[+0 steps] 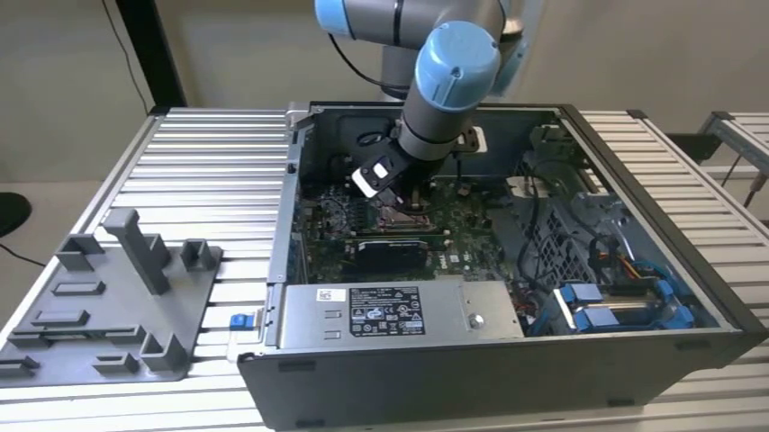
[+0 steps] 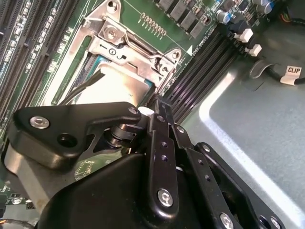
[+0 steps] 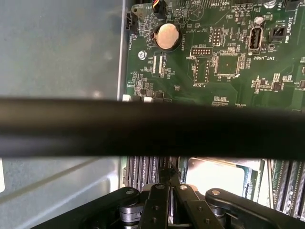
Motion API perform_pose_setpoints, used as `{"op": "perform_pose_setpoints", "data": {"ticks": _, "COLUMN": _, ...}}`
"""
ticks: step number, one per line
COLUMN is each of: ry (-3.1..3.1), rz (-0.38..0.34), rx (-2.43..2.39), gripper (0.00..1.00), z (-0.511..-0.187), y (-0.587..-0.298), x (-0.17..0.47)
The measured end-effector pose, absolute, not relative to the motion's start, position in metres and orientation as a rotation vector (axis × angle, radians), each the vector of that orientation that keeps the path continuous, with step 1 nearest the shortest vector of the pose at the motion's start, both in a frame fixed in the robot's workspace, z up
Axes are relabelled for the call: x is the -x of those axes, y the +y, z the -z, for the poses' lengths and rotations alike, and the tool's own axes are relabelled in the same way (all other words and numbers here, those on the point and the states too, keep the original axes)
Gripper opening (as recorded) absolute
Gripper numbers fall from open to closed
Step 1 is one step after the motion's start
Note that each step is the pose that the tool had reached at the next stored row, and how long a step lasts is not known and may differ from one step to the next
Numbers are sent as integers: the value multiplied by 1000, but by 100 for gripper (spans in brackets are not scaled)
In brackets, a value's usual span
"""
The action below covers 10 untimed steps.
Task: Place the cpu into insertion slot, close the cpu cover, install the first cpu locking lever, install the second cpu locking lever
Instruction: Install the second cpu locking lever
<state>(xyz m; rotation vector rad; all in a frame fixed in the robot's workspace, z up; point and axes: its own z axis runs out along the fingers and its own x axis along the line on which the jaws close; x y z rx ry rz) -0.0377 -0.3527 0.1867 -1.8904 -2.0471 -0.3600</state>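
Note:
The cpu (image 2: pixel 119 85) lies flat in the insertion slot (image 1: pixel 399 217), its silvery top showing through the window of the cpu cover (image 2: pixel 127 46). The cover is folded down over it. The slot's pin field is hidden under the chip. A thin dark lever rod (image 2: pixel 81 88) runs slanted along one side of the cover. My gripper (image 2: pixel 156 98) hangs just over the socket's edge on the side of the black memory slots (image 2: pixel 200 67). Its two black fingers meet at the tip and I see nothing held between them. In the first wrist view the cpu (image 3: pixel 214 174) glints just past the gripper (image 3: pixel 171 174).
The open computer case (image 1: pixel 673 346) surrounds the arm. A grey power-supply box (image 1: pixel 397 310) sits at the near side and blue drive brackets (image 1: pixel 601 306) at the exterior view's right. A grey fixture tray (image 1: pixel 108 297) lies on the slatted table at the exterior view's left.

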Motion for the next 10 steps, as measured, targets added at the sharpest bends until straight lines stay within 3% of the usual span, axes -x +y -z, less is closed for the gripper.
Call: {"op": "perform_pose_setpoints", "data": {"ticks": 10, "ry": -2043, "rz": 353, "rx": 1889, "gripper": 0, "z": -186, "y": -353, "x": 35}}
